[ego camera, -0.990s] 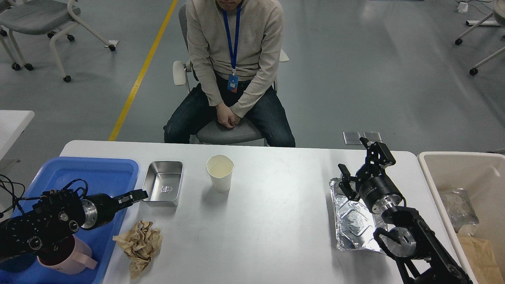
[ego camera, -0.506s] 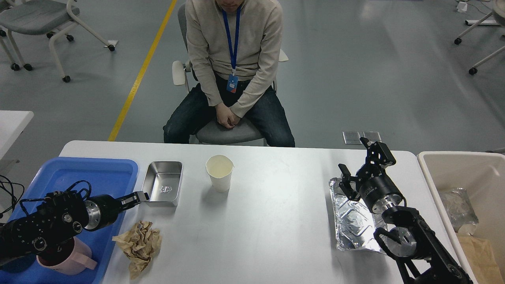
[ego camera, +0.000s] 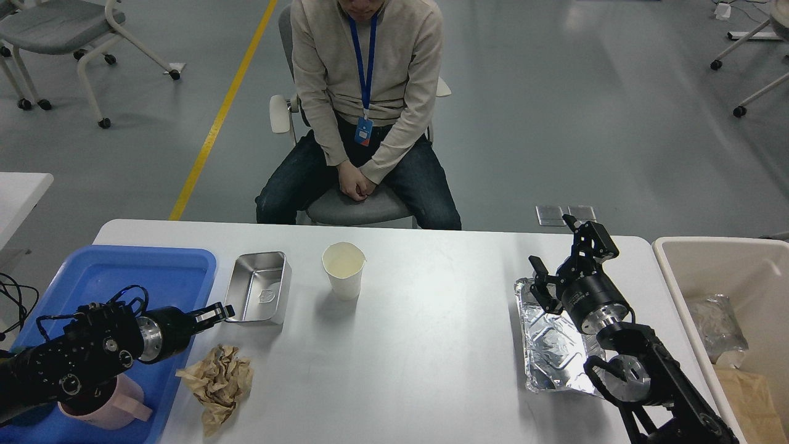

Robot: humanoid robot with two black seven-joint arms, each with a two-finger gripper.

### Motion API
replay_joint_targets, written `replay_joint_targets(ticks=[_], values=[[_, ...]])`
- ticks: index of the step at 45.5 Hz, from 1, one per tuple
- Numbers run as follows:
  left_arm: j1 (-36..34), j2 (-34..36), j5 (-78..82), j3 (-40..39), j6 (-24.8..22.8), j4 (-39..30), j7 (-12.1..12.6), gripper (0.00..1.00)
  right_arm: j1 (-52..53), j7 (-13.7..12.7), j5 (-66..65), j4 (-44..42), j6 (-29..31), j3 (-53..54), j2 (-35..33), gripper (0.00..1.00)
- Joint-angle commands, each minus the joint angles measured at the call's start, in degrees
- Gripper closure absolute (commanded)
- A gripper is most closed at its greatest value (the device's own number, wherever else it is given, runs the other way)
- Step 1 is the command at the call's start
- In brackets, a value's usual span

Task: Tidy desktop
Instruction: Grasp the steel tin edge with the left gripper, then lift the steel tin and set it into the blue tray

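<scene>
The white desktop [ego camera: 431,345] holds a steel tray [ego camera: 259,287], a paper cup [ego camera: 343,268], a crumpled brown paper [ego camera: 219,382] and a foil tray [ego camera: 551,351]. My left gripper [ego camera: 217,312] is shut on the steel tray's near left corner, and the tray is tilted with its right side raised. My right gripper [ego camera: 564,256] is open and empty, held above the far end of the foil tray.
A blue tray [ego camera: 142,271] at the left edge holds a pink mug [ego camera: 114,404] under my left arm. A beige bin [ego camera: 727,271] with rubbish stands at the right. A person [ego camera: 363,92] sits behind the far edge.
My left gripper has drawn back toward me and closed on the steel tray's corner. The tray has tipped with its right side up. The right arm has not moved.
</scene>
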Motion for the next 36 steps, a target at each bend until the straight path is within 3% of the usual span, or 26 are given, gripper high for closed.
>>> replay_joint_targets(ticks=[1,18,36], values=[[0.0,0.0,-0.1,-0.1,0.2,0.1,-0.4,1.00,0.0,0.0,0.0,0.0,0.0,0.0,0.0,0.00],[-2.5,4.4,0.2,1.6,-0.4,-2.7,-0.4,1.00,0.3,0.0,0.0,0.0,0.0,0.0,0.1,0.00],[-11.0,20.3,0.9,2.3,-0.8,-19.5,-0.1,0.99,0.5,0.0,0.0,0.0,0.0,-0.2,0.1,0.00]])
